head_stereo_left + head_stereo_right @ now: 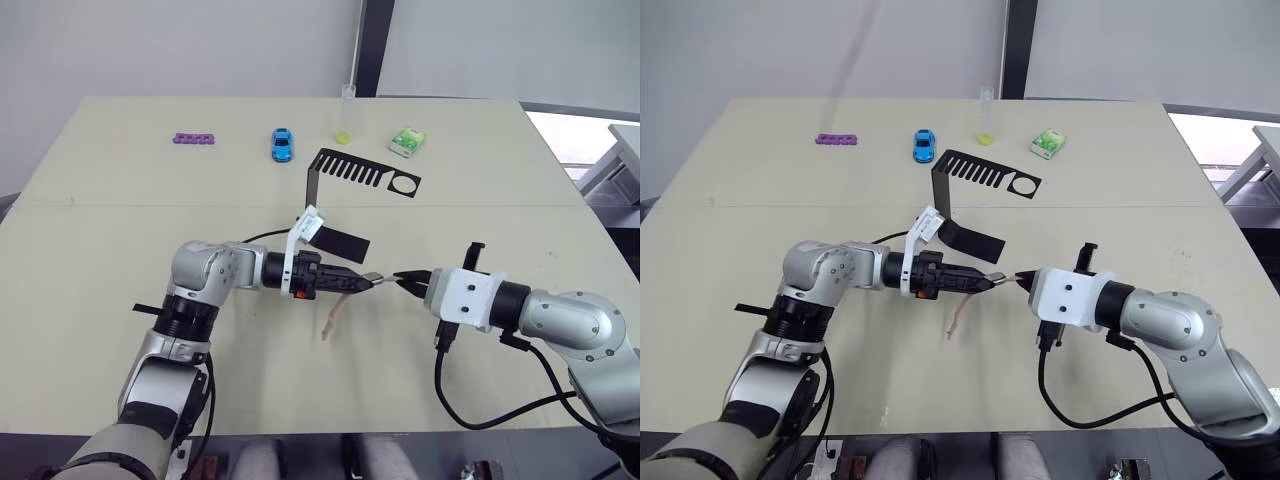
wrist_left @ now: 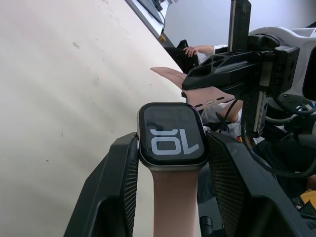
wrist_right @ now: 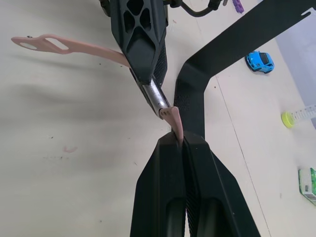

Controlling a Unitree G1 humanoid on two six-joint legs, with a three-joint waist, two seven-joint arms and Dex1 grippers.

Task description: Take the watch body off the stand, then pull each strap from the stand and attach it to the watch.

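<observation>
- Near the table's middle, our left gripper is clamped on the watch body, already off the stand.
- One strap hangs attached from the watch, near side.
- Our right gripper is pinched tight on the second strap, its end touching the watch edge.
- Stand sits empty, farther back.
- Left, we judge: seat this second strap.

beige table before pale grey wall.
</observation>
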